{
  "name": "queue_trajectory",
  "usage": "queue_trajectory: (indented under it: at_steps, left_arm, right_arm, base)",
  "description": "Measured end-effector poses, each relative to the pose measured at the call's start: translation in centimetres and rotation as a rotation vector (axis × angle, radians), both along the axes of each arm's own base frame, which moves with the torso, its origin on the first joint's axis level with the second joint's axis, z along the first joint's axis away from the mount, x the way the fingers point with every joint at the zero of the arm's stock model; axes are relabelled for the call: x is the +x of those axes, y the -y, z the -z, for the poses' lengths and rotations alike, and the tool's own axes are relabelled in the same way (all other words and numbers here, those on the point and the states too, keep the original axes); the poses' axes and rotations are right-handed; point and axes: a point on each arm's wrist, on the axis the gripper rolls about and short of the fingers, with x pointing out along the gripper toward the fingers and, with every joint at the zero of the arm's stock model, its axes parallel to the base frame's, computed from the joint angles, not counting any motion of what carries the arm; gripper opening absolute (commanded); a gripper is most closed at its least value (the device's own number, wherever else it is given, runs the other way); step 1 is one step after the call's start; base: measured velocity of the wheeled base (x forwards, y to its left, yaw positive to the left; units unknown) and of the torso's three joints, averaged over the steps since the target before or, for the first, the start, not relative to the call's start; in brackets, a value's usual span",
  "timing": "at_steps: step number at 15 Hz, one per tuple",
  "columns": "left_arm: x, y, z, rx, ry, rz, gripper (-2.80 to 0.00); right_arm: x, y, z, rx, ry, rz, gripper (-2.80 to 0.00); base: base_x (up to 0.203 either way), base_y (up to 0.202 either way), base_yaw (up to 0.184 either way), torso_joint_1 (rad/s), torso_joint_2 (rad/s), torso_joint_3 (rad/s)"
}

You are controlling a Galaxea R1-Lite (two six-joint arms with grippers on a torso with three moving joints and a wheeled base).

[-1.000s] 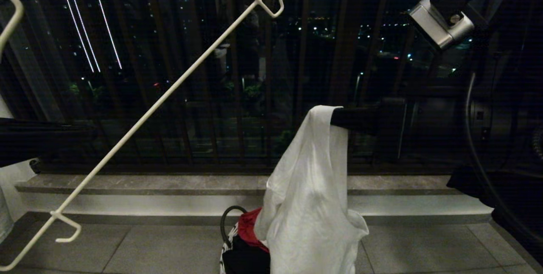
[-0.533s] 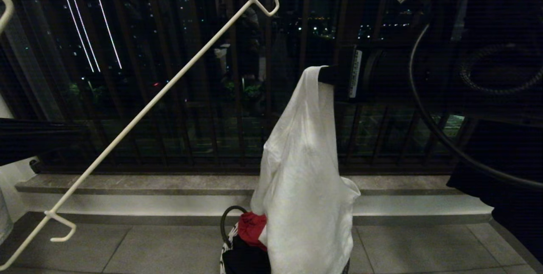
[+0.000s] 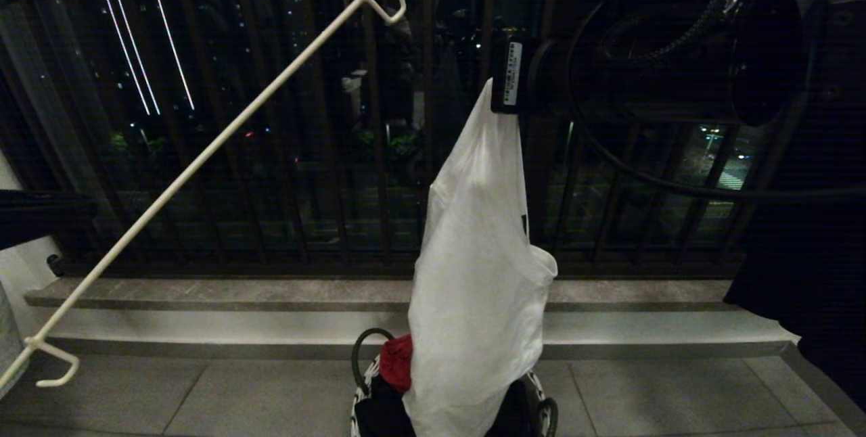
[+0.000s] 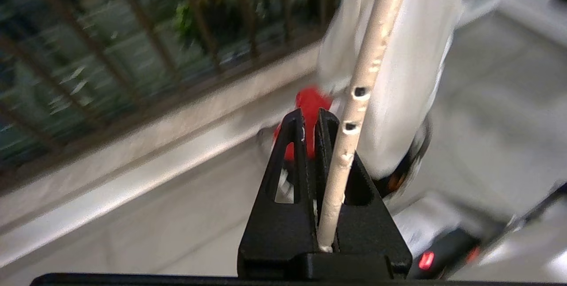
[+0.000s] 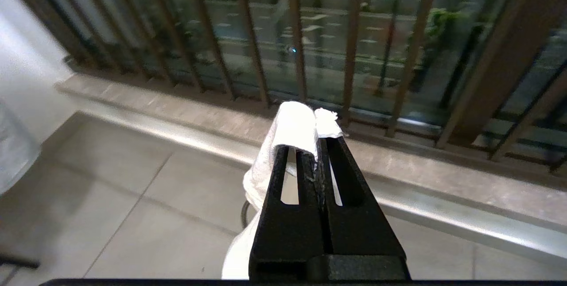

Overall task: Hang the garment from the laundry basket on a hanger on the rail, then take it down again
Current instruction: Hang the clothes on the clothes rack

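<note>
The garment [image 3: 473,274], a white T-shirt, hangs in a long fold from my right gripper [image 3: 499,95], high at the centre right and in front of the balcony bars. In the right wrist view the gripper [image 5: 316,142] is shut on a bunched edge of the garment [image 5: 292,122]. Its lower end still reaches into the laundry basket [image 3: 539,389] on the floor. The hanger [image 3: 203,156] slants from top centre down to the lower left. My left gripper [image 4: 310,115], dark at the left edge of the head view, is shut on the hanger's wire [image 4: 354,113]. The rail is out of view.
A red cloth [image 3: 396,359] and a black garment [image 3: 379,417] lie in the basket. Behind it a stone step [image 3: 203,295] runs under the dark barred balcony railing [image 3: 304,119]. A white wall edge [image 3: 13,274] is at the far left, and my right arm's dark bulk [image 3: 778,85] fills the right side.
My right gripper has risen and moved left, drawing the garment higher out of the basket. The hanger has shifted to the left.
</note>
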Motion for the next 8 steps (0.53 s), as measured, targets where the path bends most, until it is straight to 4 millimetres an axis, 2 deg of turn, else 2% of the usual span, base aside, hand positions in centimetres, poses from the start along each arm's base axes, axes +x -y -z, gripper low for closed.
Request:
queue_trajectory:
  at_steps: [3, 8]
  left_arm:
    - [0.1, 0.0, 0.4, 0.059, -0.048, 0.000, -2.80]
    - [2.6, 0.6, 1.0, 0.077, -0.129, 0.007, -2.80]
  right_arm:
    - [1.1, -0.9, -0.3, 0.009, 0.025, 0.048, -2.80]
    - [2.7, -2.1, 0.0, 0.066, 0.084, 0.066, -2.80]
  base:
    - [0.000, 0.000, 0.000, 0.000, 0.00, 0.000]
    - [0.000, 0.000, 0.000, 0.000, 0.00, 0.000]
